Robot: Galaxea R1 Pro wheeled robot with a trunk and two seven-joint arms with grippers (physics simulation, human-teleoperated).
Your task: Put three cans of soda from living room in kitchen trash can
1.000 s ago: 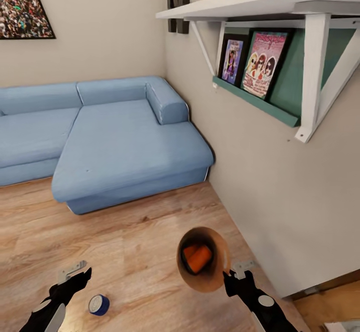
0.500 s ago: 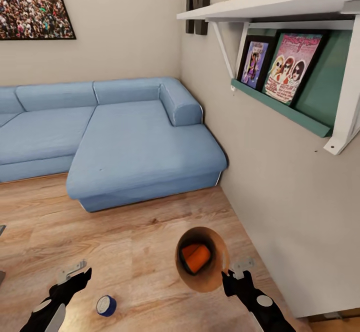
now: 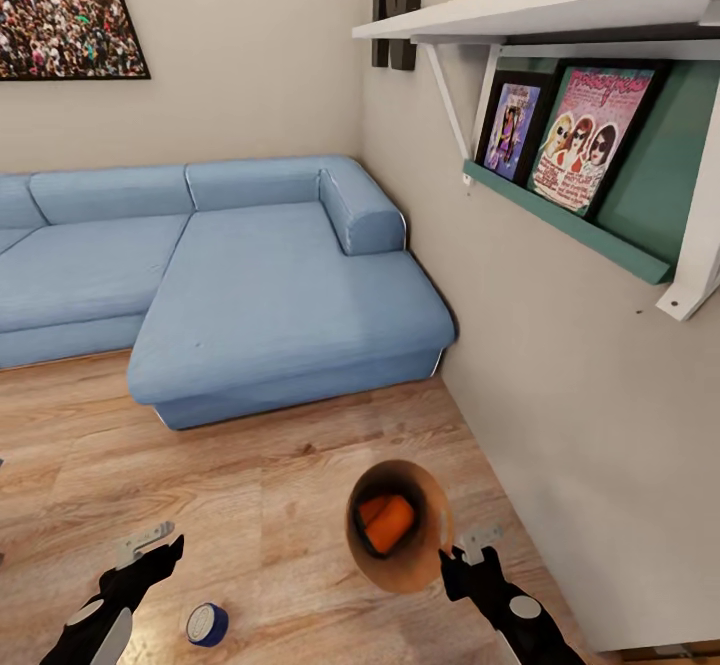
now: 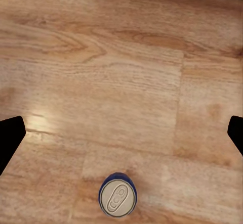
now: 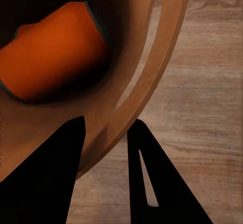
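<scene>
On the wood floor stands a dark blue can of soda (image 3: 207,624) with a pale top, upright, also seen from above in the left wrist view (image 4: 117,200). My left gripper (image 3: 150,550) hovers open just above and beside it, its fingers wide apart (image 4: 121,135). My right gripper (image 3: 462,553) is shut on the rim of the tan trash can (image 3: 436,510), one finger inside the wall and one outside (image 5: 106,128). The bin (image 5: 152,67) is held off the floor and tilted, mouth facing me. An orange can (image 3: 388,523) lies inside it (image 5: 50,52).
This is the living room. A light-blue corner sofa (image 3: 270,295) fills the space ahead. A beige wall (image 3: 560,415) runs close along my right, carrying a white shelf (image 3: 560,0) with framed pictures. A crowd photo (image 3: 60,10) hangs at the upper left. Bare wood floor (image 3: 260,505) lies between me and the sofa.
The whole view has shifted as the camera moved, sliding sofa and shelf rightward. Both arms keep their poses; the bin stays in the right gripper and the blue can stays on the floor.
</scene>
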